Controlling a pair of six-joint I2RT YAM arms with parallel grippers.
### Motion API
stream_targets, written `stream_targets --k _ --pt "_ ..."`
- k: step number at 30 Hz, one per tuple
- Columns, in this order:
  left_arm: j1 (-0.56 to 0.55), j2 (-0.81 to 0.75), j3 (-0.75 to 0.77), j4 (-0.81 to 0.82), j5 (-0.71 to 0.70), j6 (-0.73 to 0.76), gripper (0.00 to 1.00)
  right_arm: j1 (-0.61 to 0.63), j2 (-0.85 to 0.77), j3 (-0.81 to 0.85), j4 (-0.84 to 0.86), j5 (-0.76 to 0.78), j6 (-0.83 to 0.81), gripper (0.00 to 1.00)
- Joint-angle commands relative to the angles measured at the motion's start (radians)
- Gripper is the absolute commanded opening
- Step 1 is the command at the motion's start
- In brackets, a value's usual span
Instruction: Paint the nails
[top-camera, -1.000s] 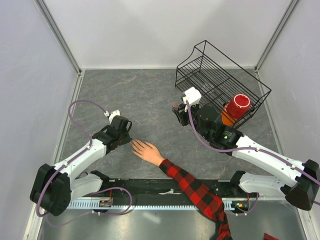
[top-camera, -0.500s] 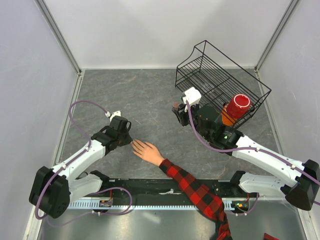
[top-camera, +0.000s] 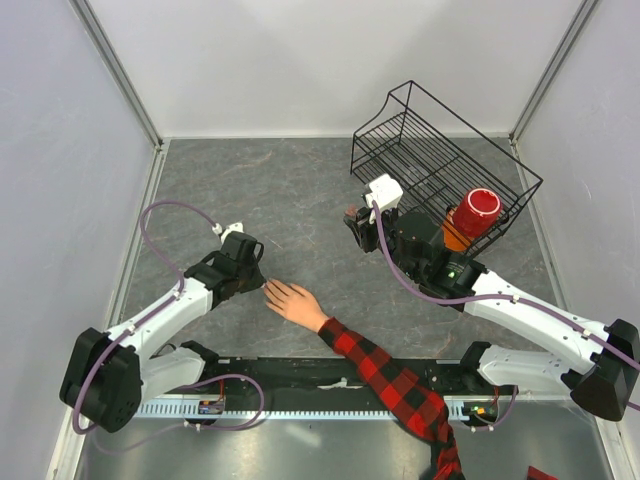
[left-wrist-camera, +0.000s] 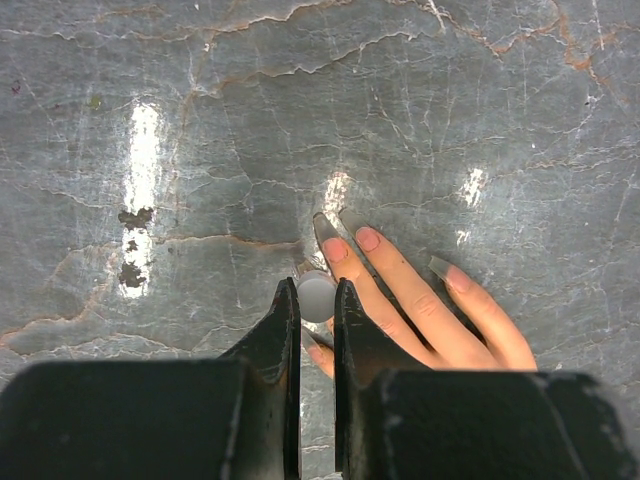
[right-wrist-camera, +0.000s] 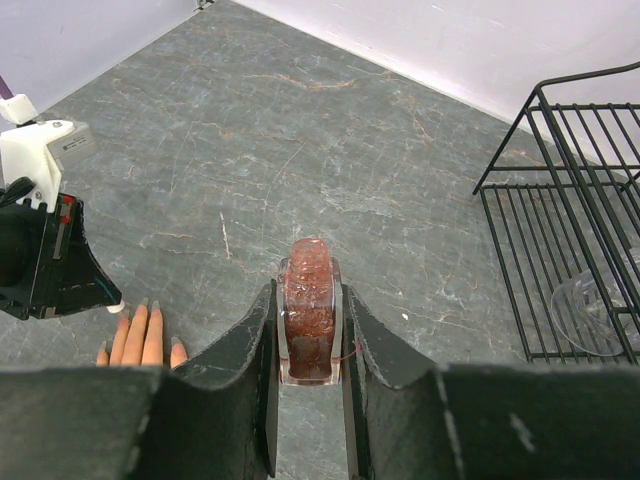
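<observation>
Left wrist shows two nails (left-wrist-camera: 367, 238) pink; top external cannot.

Too small to tell apart from above: nails (top-camera: 266, 288). Cut off at bottom edge: plaid sleeve (top-camera: 395, 385). Half hidden between left gripper (left-wrist-camera: 316, 290) fingers: white round piece (left-wrist-camera: 316, 298) (shape unreadable). Sides covered by right gripper (right-wrist-camera: 308, 295) fingers: dark red bottle (right-wrist-camera: 310, 325). Cropped at right: wire rack (right-wrist-camera: 590, 77).

I'm keeping L arm (top-camera: 165, 310) reaching fwd-right, L gripper (left-wrist-camera: 315, 292) pointing down at a slant, jaws pinching a white cap (left-wrist-camera: 317, 298). R arm (top-camera: 520, 308) is stretching fwd-left, R gripper (right-wrist-camera: 308, 290) tilting down, jaws clamping a bottle (right-wrist-camera: 308, 325).
</observation>
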Motion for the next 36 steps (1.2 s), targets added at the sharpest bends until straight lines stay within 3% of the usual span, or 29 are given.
stream_targets --k 1,36 --pt "0.004 0.015 0.023 0.027 -0.020 0.031 0.02 -0.002 -0.015 0.044 0.028 -0.011 0.008 0.00" --pt "0.006 0.051 0.075 0.051 -0.107 0.051 0.02 -0.004 0.001 0.042 0.033 -0.011 0.007 0.00"
